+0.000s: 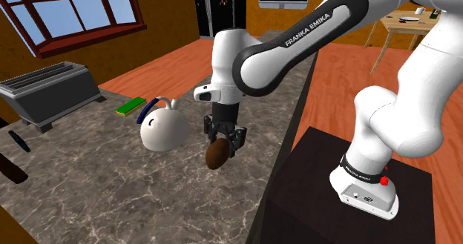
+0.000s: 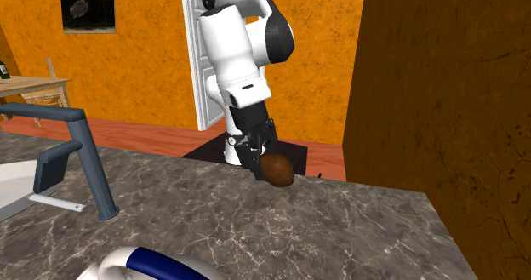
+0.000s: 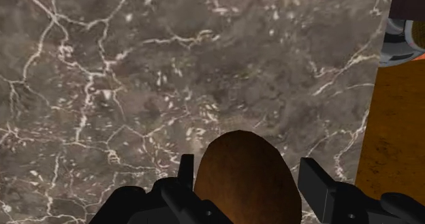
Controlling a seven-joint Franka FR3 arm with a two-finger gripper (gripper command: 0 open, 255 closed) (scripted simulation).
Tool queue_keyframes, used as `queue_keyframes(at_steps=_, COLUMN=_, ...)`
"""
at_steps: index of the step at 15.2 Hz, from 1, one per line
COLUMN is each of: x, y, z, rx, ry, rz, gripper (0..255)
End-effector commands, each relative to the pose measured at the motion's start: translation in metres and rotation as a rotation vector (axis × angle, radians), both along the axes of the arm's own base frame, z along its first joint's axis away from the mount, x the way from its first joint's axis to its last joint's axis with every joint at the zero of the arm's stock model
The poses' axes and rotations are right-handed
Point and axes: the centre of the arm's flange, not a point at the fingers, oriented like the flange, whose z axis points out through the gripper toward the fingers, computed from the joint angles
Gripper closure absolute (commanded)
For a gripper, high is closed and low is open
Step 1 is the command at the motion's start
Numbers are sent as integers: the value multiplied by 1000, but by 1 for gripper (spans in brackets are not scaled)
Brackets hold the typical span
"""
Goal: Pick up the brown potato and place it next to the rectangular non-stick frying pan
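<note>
My black gripper (image 1: 222,140) is shut on the brown potato (image 1: 217,155), which hangs from the fingers close over the marble counter (image 1: 111,183), near its edge on the stand's side. In the second exterior view the potato (image 2: 278,169) sits at the gripper's (image 2: 262,161) tip by the counter's far edge. In the wrist view the potato (image 3: 246,182) is clasped in the gripper (image 3: 249,171), one finger (image 3: 317,182) on either side, with bare marble beyond. I cannot make out a rectangular pan for certain.
A white round kettle (image 1: 165,128) with a blue handle stands just to the shoulder view's left of the gripper, a green flat item (image 1: 131,105) behind it. A grey toaster (image 1: 50,94) sits at the far left. Two dark shapes (image 1: 15,155) lie at the left edge. A grey-blue tap (image 2: 81,155) stands at the second exterior view's left.
</note>
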Motion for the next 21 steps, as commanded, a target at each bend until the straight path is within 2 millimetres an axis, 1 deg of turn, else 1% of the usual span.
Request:
queue_keyframes(at_steps=1, x=0, y=0, z=11, rx=0, ry=0, rz=0, gripper=255)
queue_keyframes(at_steps=10, x=0, y=0, z=59, rx=0, ry=0, rz=0, gripper=255)
queue_keyframes(at_steps=11, x=0, y=0, z=61, rx=0, ry=0, rz=0, gripper=255)
queue_keyframes(at_steps=21, x=11, y=-131, z=61, rx=0, ry=0, rz=0, gripper=255)
